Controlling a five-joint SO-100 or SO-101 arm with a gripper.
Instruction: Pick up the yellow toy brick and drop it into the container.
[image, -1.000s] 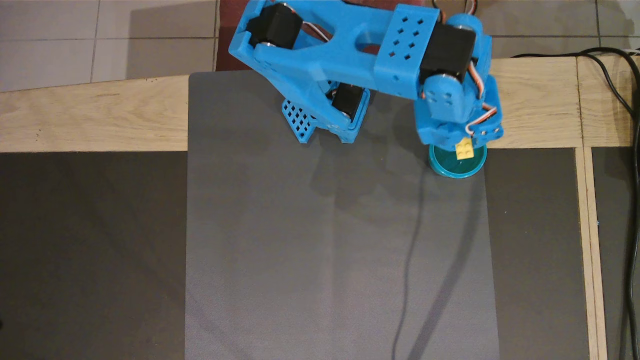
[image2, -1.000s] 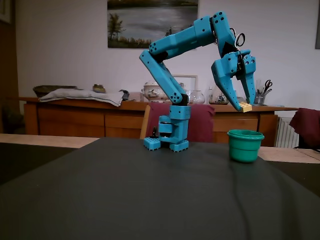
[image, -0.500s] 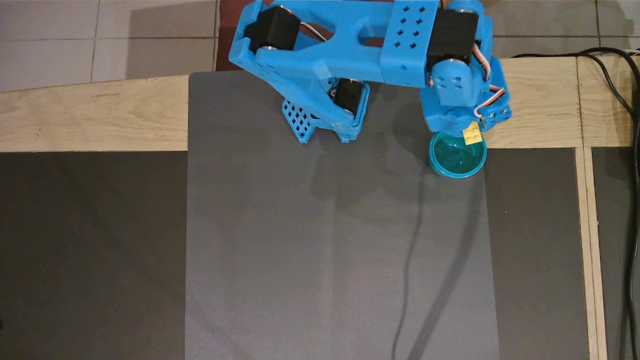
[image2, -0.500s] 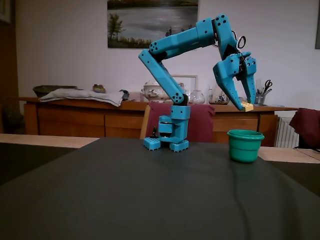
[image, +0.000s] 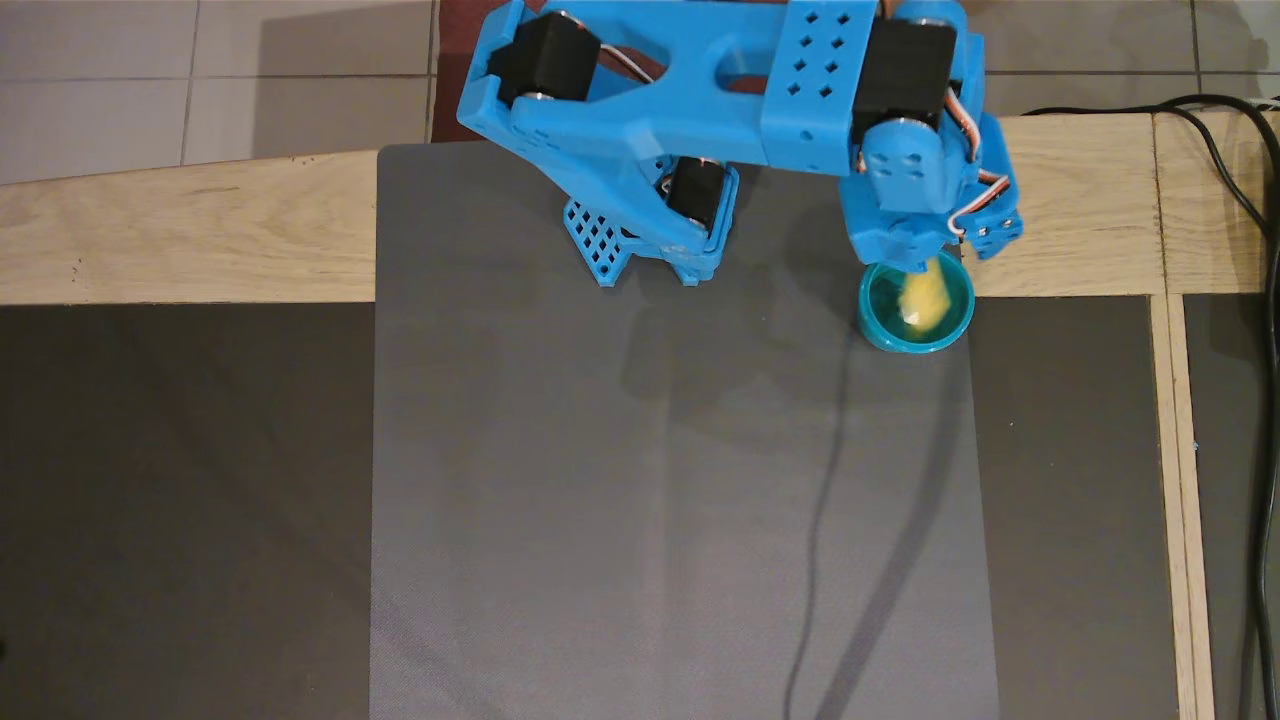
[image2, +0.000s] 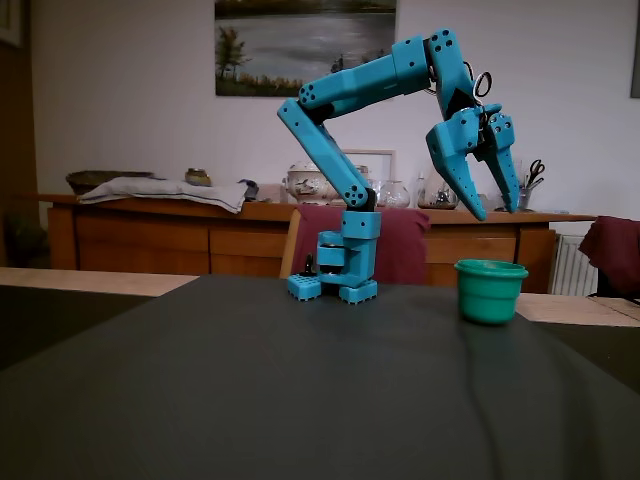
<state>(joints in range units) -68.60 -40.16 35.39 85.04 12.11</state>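
Note:
The yellow toy brick (image: 925, 300) shows as a blurred yellow patch inside the teal-blue cup (image: 868, 312) in the overhead view. The cup stands on the grey mat's right edge, close to the wooden strip. In the fixed view the cup (image2: 490, 292) stands upright at the right and its wall hides the brick. My blue gripper (image2: 497, 211) hangs straight above the cup, well clear of its rim, with the jaws spread open and nothing between them. In the overhead view the wrist covers the cup's far rim.
The arm's base (image2: 340, 285) stands at the mat's far edge, left of the cup. The grey mat (image: 650, 500) stretches toward the camera. A light wooden strip (image: 1080, 200) runs behind the cup. Black cables (image: 1255, 220) lie at the far right.

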